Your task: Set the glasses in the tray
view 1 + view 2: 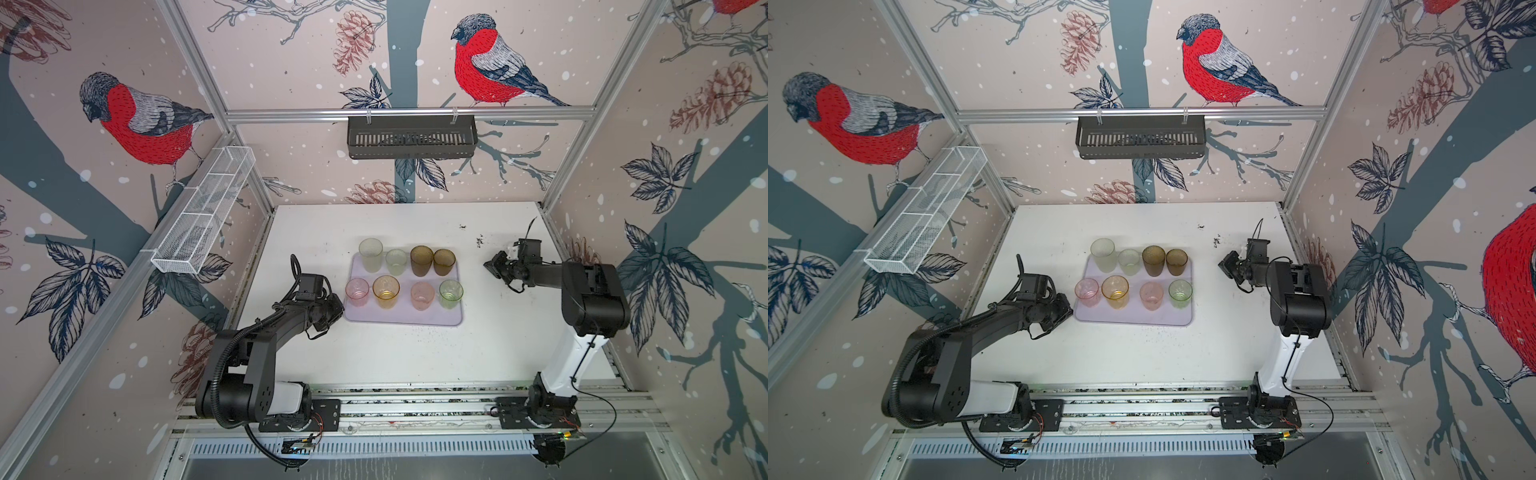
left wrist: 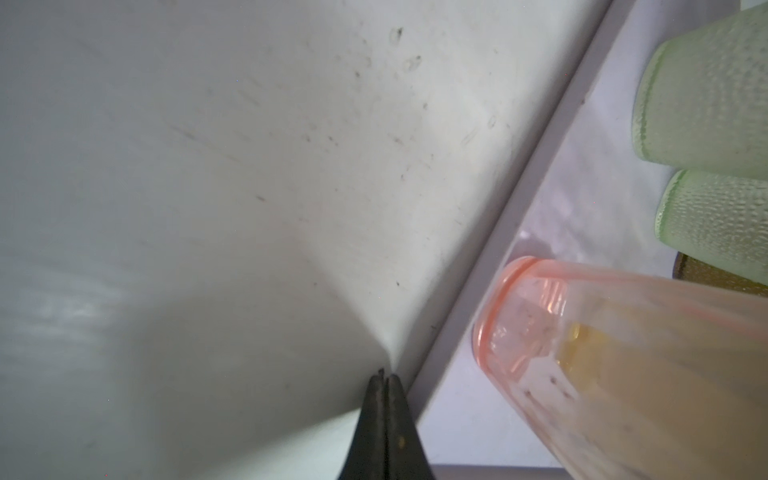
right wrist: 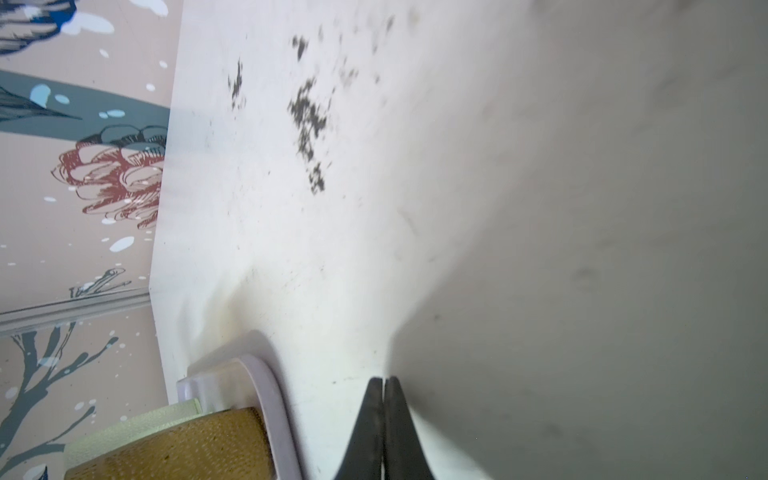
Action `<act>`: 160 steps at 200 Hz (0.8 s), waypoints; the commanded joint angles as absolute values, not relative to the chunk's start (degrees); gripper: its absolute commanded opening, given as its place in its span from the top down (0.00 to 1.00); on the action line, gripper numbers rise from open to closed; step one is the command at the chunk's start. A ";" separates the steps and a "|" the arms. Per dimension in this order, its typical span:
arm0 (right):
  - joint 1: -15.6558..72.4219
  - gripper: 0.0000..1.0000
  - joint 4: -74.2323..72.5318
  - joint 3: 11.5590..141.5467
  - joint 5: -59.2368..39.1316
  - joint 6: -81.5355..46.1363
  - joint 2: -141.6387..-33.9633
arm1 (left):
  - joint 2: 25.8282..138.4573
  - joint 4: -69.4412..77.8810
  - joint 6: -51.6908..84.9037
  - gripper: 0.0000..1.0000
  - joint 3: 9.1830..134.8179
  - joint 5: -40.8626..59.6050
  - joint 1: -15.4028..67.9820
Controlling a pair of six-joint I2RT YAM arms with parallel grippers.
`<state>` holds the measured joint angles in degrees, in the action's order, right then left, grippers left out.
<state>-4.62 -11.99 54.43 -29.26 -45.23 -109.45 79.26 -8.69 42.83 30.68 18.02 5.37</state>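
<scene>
In both top views, at the upper left of the frame, you have a white wire mesh basket [image 1: 203,212] running along wallpaper [image 1: 137,120] printed with red-breasted birds, branches and pine cones. Below it, at lower left, the left gripper [image 1: 337,311] sits low over the white table [image 1: 374,357], just beside the left edge of the lilac tray [image 1: 405,319]. The left wrist view shows its tips pressed together on nothing. At centre the tray lies flat on the table with all 8 glasses [image 1: 386,292] standing upright inside it in 2 rows of 4. The far row holds 2 frosted and 2 brown; the near row runs pink, amber, pink, green. Above them, at upper centre, a black slatted basket [image 1: 411,137] hangs from the back rail. Right of the tray the tabletop carries dark scuffs [image 1: 480,240], and the right gripper [image 1: 487,264] hovers apart from the tray, its tips pinched together and empty.
</scene>
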 commanded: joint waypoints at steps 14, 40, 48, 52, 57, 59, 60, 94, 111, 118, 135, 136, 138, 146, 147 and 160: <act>-6.59 0.92 -8.92 55.02 -29.09 -42.14 -107.46 | 79.36 -9.78 43.49 0.95 30.50 18.78 5.63; -6.68 0.92 -8.09 54.22 -28.48 -41.48 -105.81 | 79.87 -8.90 43.54 0.95 30.58 19.65 5.80; -6.76 0.92 -8.10 53.75 -28.48 -41.40 -105.43 | 79.89 -8.60 43.57 0.95 30.54 20.03 5.95; -6.81 0.92 -8.02 53.66 -28.48 -41.36 -105.21 | 79.88 -8.45 43.43 0.95 30.58 20.35 6.05; -6.84 0.92 -7.79 53.43 -28.48 -41.15 -105.04 | 79.89 -8.28 43.28 0.95 30.66 20.67 6.22; -6.83 0.91 -7.68 53.35 -28.48 -41.03 -104.92 | 79.89 -8.27 43.21 0.95 30.61 20.77 6.28; -6.84 0.92 -7.62 53.30 -28.48 -40.99 -104.89 | 79.89 -8.26 43.18 0.95 30.64 20.80 6.30; -6.90 0.91 -5.99 52.42 -27.78 -39.48 -103.47 | 79.76 -8.96 41.30 0.95 30.73 22.41 7.13; -7.21 0.91 -5.89 52.03 -27.52 -39.38 -103.06 | 80.02 -8.81 40.60 0.94 30.50 23.32 7.20; -7.27 0.91 -5.90 51.95 -27.53 -39.47 -102.93 | 80.20 -8.96 40.32 0.95 30.44 23.55 7.21; -7.32 0.91 -5.81 52.01 -27.47 -39.56 -102.65 | 80.29 -9.87 39.71 0.95 30.87 23.22 7.21; -7.31 0.91 -5.81 51.98 -27.44 -39.56 -102.65 | 80.27 -9.90 39.72 0.95 30.90 23.21 7.21; -7.30 0.91 -5.80 52.02 -27.43 -39.55 -102.61 | 80.18 -9.97 39.70 0.95 30.93 23.16 7.21; -7.30 0.91 -5.72 52.07 -27.34 -39.57 -102.47 | 80.07 -10.15 39.49 0.95 31.15 22.99 7.21; -7.30 0.91 -5.72 52.05 -27.34 -39.56 -102.48 | 80.07 -10.17 39.47 0.95 31.13 23.01 7.21; -7.34 0.90 -5.43 52.13 -27.16 -39.40 -102.21 | 80.19 -10.69 39.24 0.95 31.60 22.86 7.21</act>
<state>-7.31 -5.96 52.10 -28.18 -40.34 -102.96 80.12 -8.93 40.45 30.87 21.93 7.07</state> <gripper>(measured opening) 0.093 0.056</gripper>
